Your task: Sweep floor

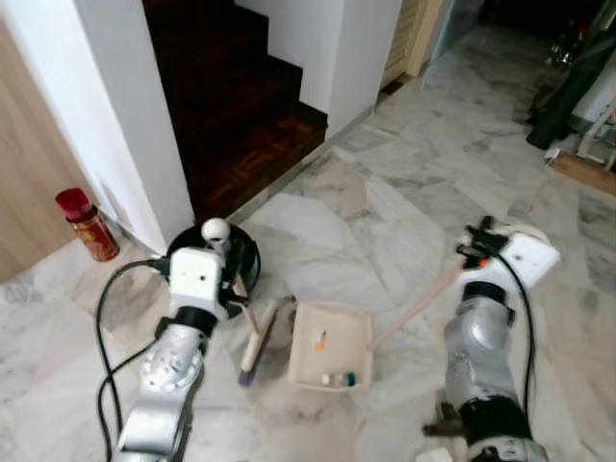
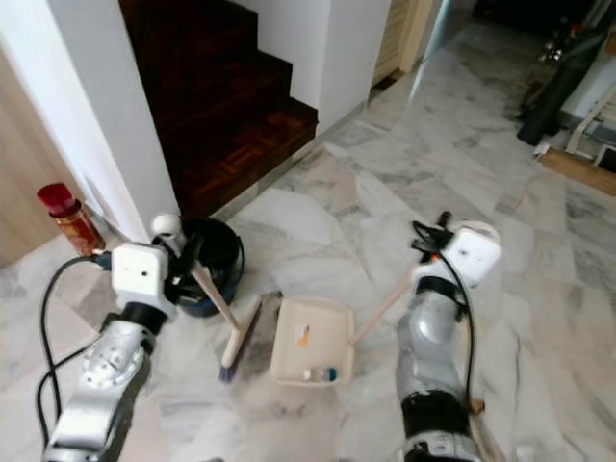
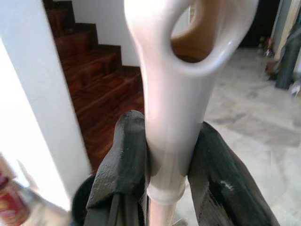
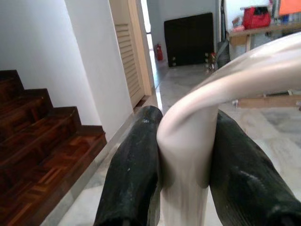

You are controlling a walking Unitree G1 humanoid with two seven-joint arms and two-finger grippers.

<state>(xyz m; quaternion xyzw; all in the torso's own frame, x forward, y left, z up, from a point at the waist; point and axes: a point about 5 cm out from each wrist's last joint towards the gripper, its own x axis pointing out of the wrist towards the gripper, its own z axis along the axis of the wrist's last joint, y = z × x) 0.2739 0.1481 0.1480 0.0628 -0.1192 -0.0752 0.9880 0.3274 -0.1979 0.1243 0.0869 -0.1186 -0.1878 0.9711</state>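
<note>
pale marble floor (image 1: 404, 192) spreads across the room, running up to a dark wooden staircase (image 1: 241, 106) set between white walls. near the foot of the stairs sits a black bucket (image 2: 217, 260), and just beside the wall corner stands a red bottle (image 1: 87, 223)

low in front of the robot lies a cream dustpan (image 2: 308, 339), flat on the marble, with a small orange scrap and a couple of little bits resting inside it. its long pale handle slants up to the right gripper (image 4: 186, 160), whose two black fingers (image 4: 134, 169) are closed tight on either side of the handle's curved top

just beside the dustpan, on its left, is the broom (image 2: 241, 337), its bristle head down on the floor and nearly touching the pan's edge. the stick leans up toward the bucket, and the left gripper (image 3: 164, 165) has it clamped just under the white looped end, fingers (image 3: 122, 160) pressed against both sides

a black cable loops from the left arm
</note>
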